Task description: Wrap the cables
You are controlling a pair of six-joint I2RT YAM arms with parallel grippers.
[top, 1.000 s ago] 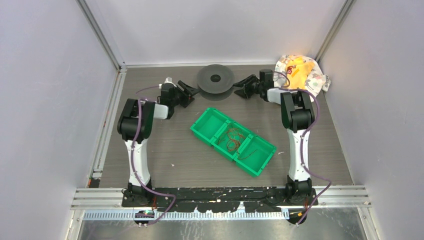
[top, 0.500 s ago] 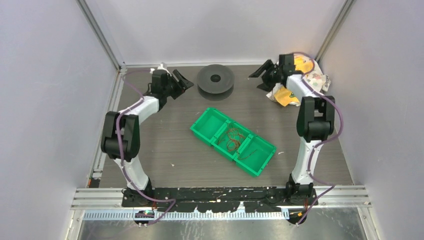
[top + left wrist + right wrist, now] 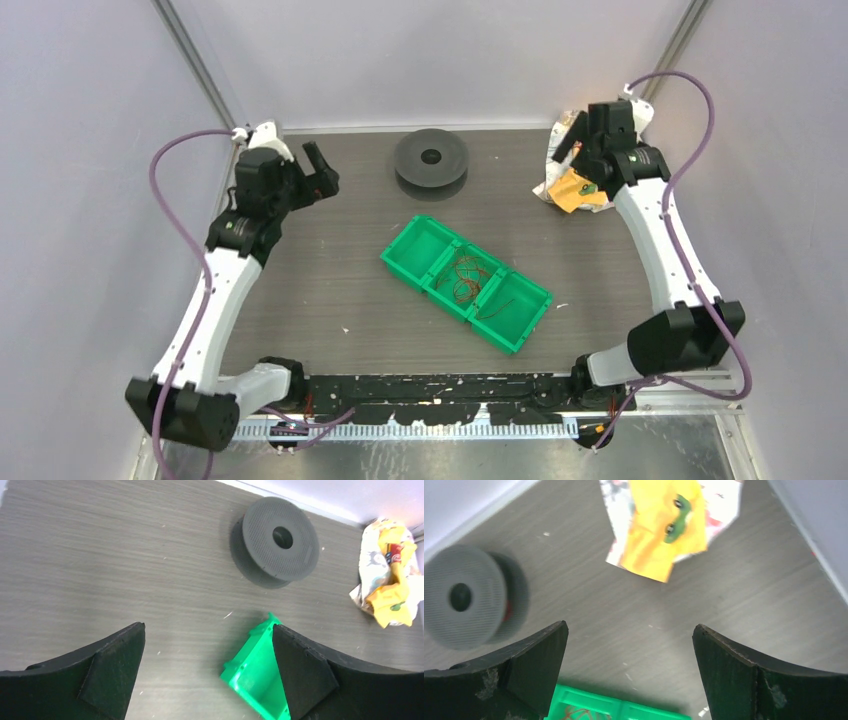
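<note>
Pulling both arms back from the flat black plastic spool (image 3: 430, 158) is what's just happened here. A second ago the two grippers sat right at its sides at the back of the dark wood-grain table (image 3: 330, 290); now they're swung out wide toward the side walls and lifted well clear of it. The spool hasn't budged, it lies flat on its flange in the same spot.

The left gripper (image 3: 207, 627) has its jaws spread wide with nothing between them, looking down at the spool and a corner of the green plastic three-compartment tray (image 3: 392, 265). The right gripper (image 3: 630, 625) is just as wide open and just as empty, hanging over the crumpled yellow and white wrapper (image 3: 578, 190) in the back right corner.

The thin red cables (image 3: 468, 278) are a loose tangle in the tray's middle compartment, with a strand trailing into the compartment on the right, same as a second ago. Some red wire is on the spool as far as I can see.

So my read: some wire is already on the spool, and this retreat looks like a reset, not progress. I reckon next I need one gripper down in that middle compartment to pinch a strand, and those wires are hair-fine, so missing them is the risk.
</note>
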